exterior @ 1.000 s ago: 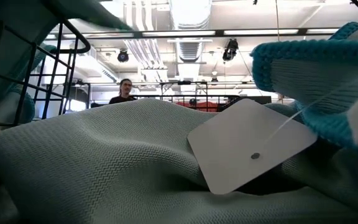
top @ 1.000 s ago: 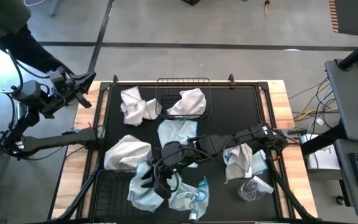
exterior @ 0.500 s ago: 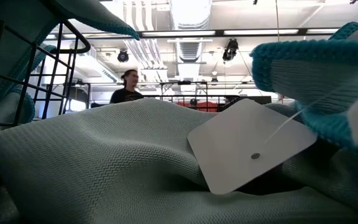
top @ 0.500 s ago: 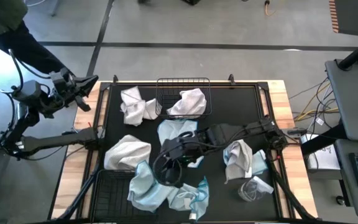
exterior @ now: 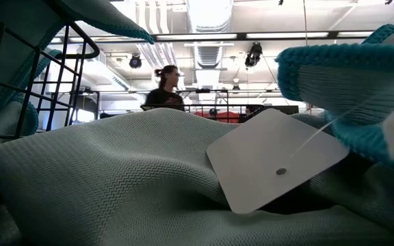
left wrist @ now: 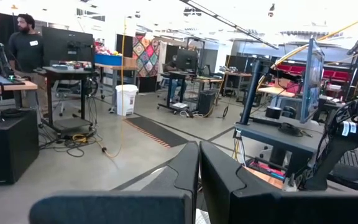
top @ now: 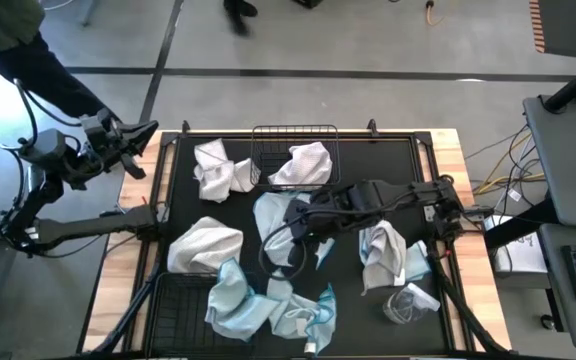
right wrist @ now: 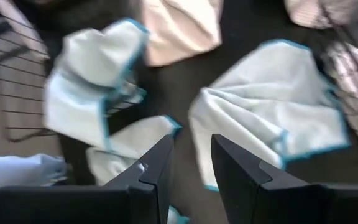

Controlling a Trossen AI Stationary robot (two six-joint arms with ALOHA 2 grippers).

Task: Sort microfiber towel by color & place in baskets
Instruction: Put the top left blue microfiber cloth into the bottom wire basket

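Hovering over the blue towel [top: 280,213] mid-bench, the right tool [top: 290,232] is spread, empty; left tool [top: 140,142] pressed together.

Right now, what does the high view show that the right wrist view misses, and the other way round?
Only the high view shows the left gripper parked off the table's corner, the clear wrapper and the far basket whole with a white towel in it. Only the right wrist view shows the right gripper close up, fingers parted and empty. Both show the spread blue towel and the near basket.
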